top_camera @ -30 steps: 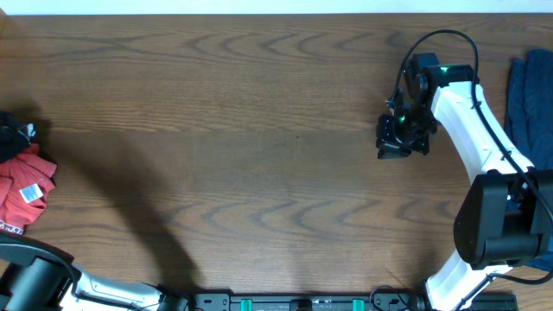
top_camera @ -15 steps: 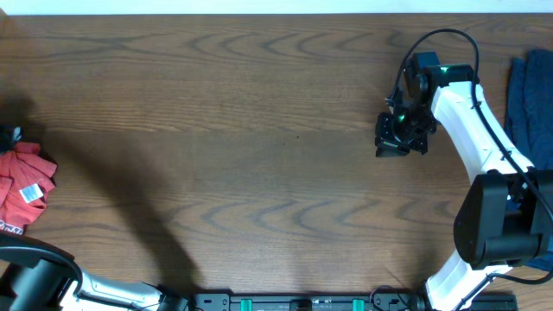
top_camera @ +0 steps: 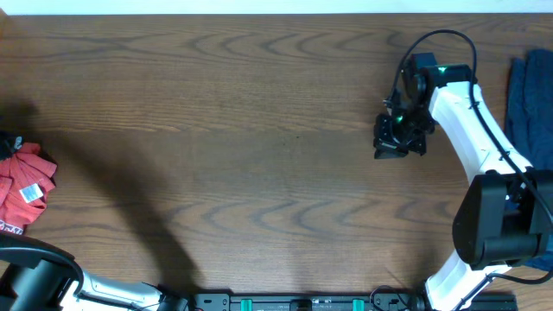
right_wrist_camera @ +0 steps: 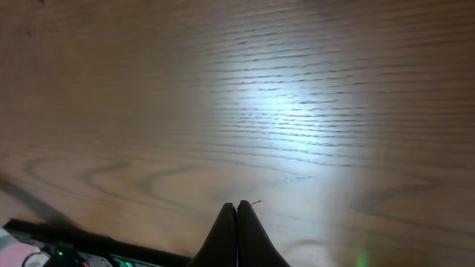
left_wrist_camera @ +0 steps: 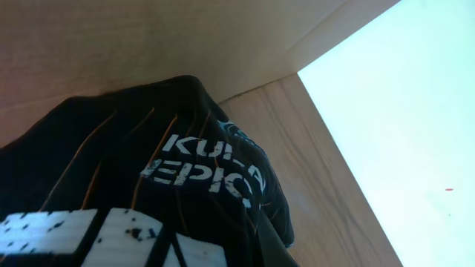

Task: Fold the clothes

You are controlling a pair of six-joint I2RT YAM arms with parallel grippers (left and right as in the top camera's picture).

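The black jersey [left_wrist_camera: 133, 185], with thin orange lines and white lettering, fills the lower left of the left wrist view, bunched right at my left gripper. One dark fingertip [left_wrist_camera: 276, 241] pokes out under the cloth, and the jaws look shut on the jersey. In the overhead view only a black scrap [top_camera: 7, 143] shows at the left edge. A red garment [top_camera: 22, 188] lies crumpled below it. A navy garment [top_camera: 529, 95] lies at the right edge. My right gripper [top_camera: 387, 149] is shut and empty above bare wood, also in its wrist view [right_wrist_camera: 237, 208].
The wooden table [top_camera: 259, 130] spans the overhead view. The left arm's base [top_camera: 34, 278] sits at the bottom left. The right arm [top_camera: 471, 130] reaches up along the right side. A pale wall and a bright white area [left_wrist_camera: 401, 111] lie behind the jersey.
The black jersey has slid left and has almost left the overhead view. The red garment and the right gripper have barely moved.
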